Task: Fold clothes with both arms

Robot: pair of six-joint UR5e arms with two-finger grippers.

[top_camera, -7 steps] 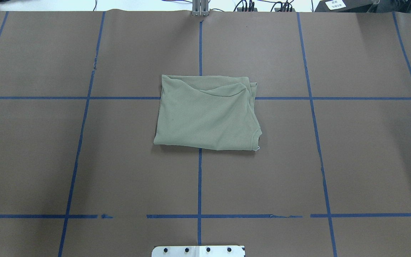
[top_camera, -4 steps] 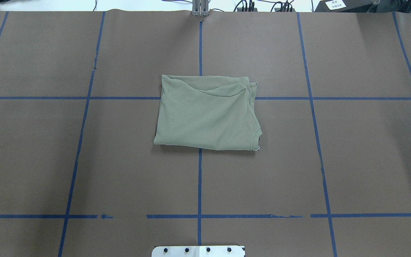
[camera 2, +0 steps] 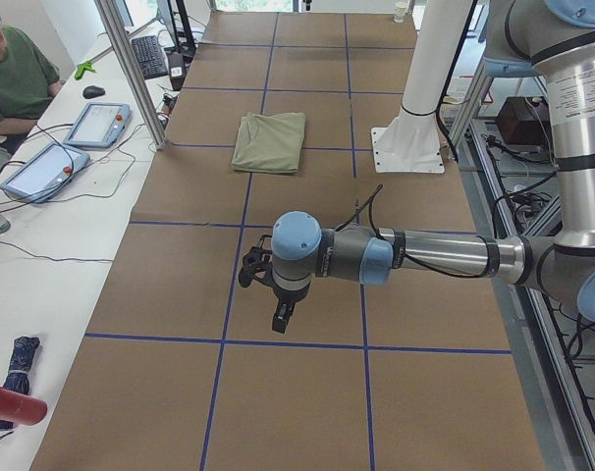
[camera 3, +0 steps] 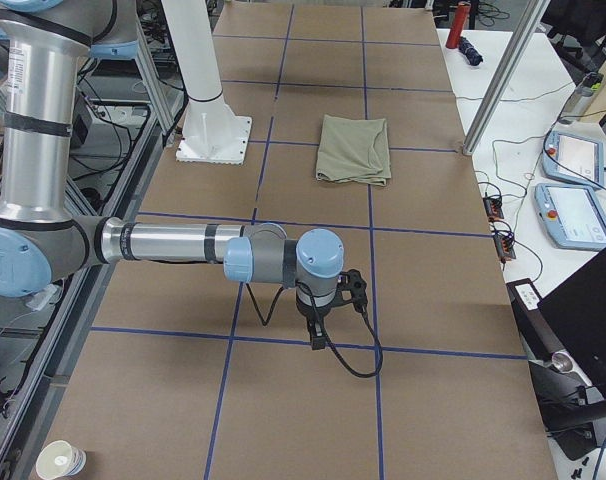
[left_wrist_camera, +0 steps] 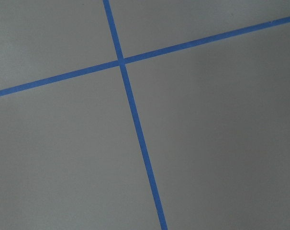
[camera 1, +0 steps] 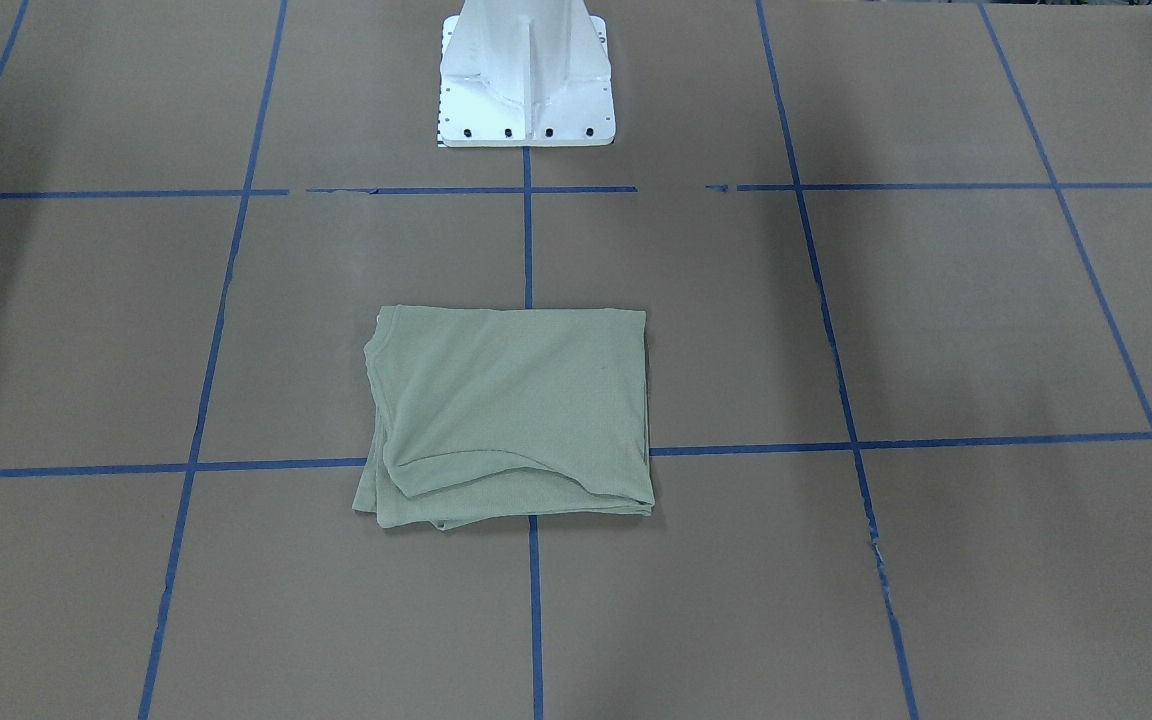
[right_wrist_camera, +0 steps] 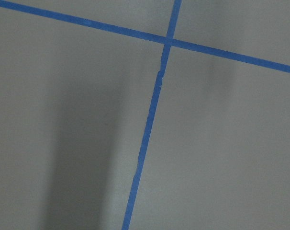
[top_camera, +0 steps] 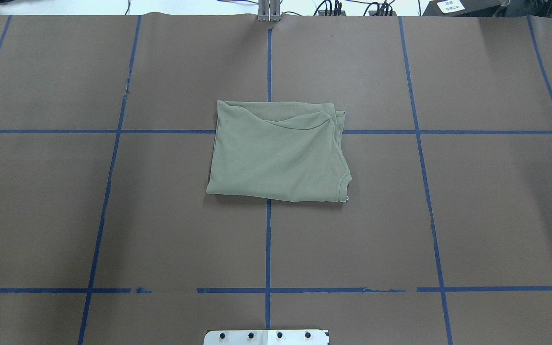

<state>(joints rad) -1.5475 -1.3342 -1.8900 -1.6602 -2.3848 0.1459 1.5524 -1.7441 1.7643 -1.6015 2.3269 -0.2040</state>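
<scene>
Finding: the shirt (top_camera: 278,153) lies folded into a compact rectangle at the middle of the table (top_camera: 472,215), across the centre crossing of the blue tape lines (top_camera: 268,249), in front of the white pedestal (camera 1: 526,90). Nothing is touching it.

Arms: the left arm (camera 2: 425,257) and right arm (camera 3: 173,243) are each stretched out low over bare table, well apart from the garment, one towards each end. The left gripper (camera 2: 281,316) and right gripper (camera 3: 317,338) appear only in the side views, so you cannot tell whether their fingers are spread or closed. Neither carries any cloth. The wrist cameras show only brown surface and tape.

Judgement: folding looks complete or close to it.

Risks for your attention:
- The top layer's far edge sits wavy and loose, and the layers are fanned at the far right corner. A pinch there that catches one layer only would likely peel the fold open.
- The collar and its white neck loop (top_camera: 346,198) poke out at the near right corner. A fingertip could hook them and drag the whole stack.
- Knit on smooth paper will probably slide rather than hold; a low sweep inward by either arm would push it askew.
- A slack cable (camera 3: 355,352) hangs by the right gripper and could snag cloth on a close pass
</scene>
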